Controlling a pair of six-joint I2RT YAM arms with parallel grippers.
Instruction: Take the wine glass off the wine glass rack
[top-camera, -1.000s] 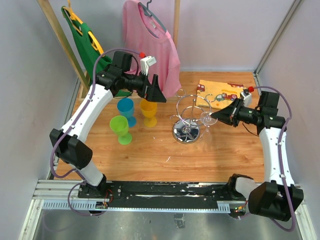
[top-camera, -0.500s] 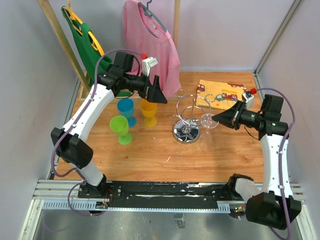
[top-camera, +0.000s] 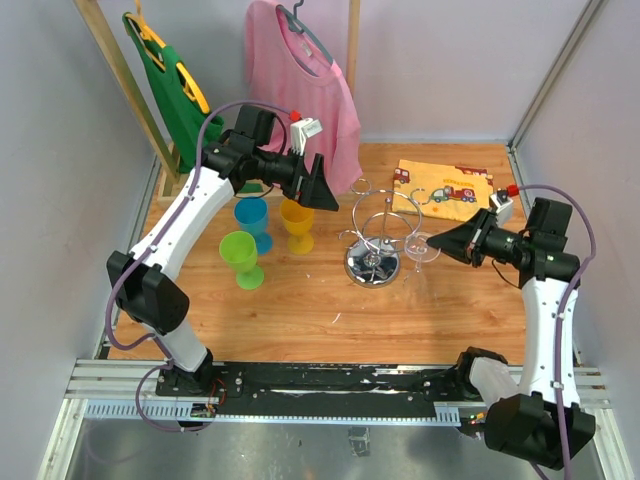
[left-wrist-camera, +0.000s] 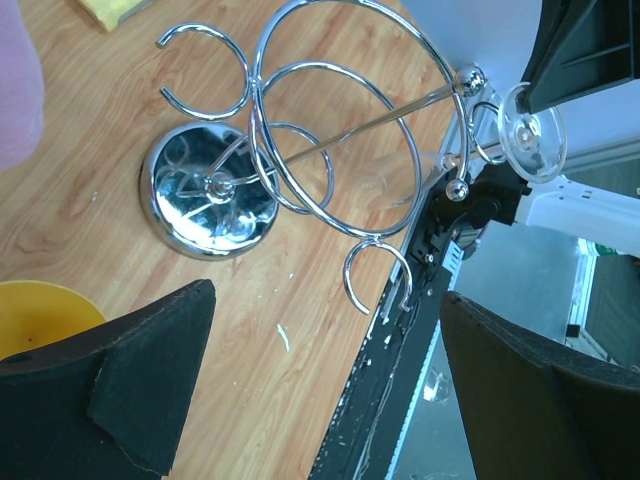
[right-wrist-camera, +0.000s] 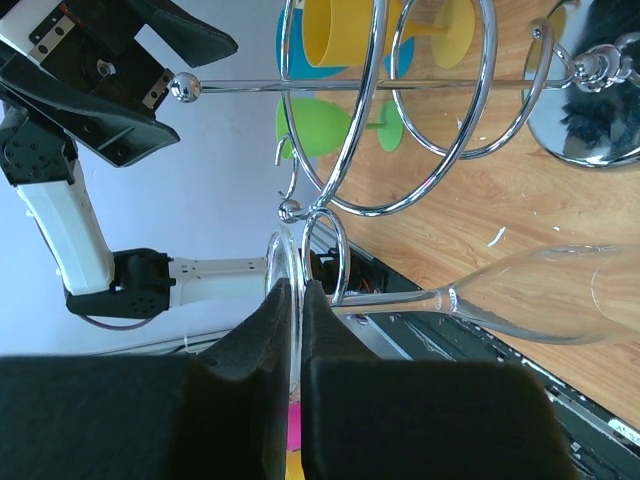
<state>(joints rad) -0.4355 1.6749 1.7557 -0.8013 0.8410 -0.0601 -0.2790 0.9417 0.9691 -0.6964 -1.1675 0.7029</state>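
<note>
The wine glass rack (top-camera: 374, 238), shiny silver wire on a round chrome base, stands mid-table. The clear wine glass (top-camera: 421, 246) hangs tilted at the rack's right side. My right gripper (top-camera: 438, 244) is shut on the glass's flat foot. In the right wrist view the foot is pinched edge-on between the pads (right-wrist-camera: 270, 330), and the stem (right-wrist-camera: 400, 300) runs right past a rack loop (right-wrist-camera: 325, 250) to the bowl (right-wrist-camera: 560, 300). My left gripper (top-camera: 322, 188) is open and empty, hovering above and left of the rack. Its view shows the rack base (left-wrist-camera: 212, 195) and the glass foot (left-wrist-camera: 532, 130).
Blue (top-camera: 252, 215), yellow (top-camera: 297, 220) and green (top-camera: 239, 254) plastic goblets stand left of the rack. A yellow cloth with cars (top-camera: 447, 186) lies at the back right. A pink shirt (top-camera: 305, 90) and a green garment (top-camera: 175, 85) hang at the back.
My right arm has shifted slightly, carrying the glass a little nearer along the rack arm. My left gripper has shifted slightly right.
</note>
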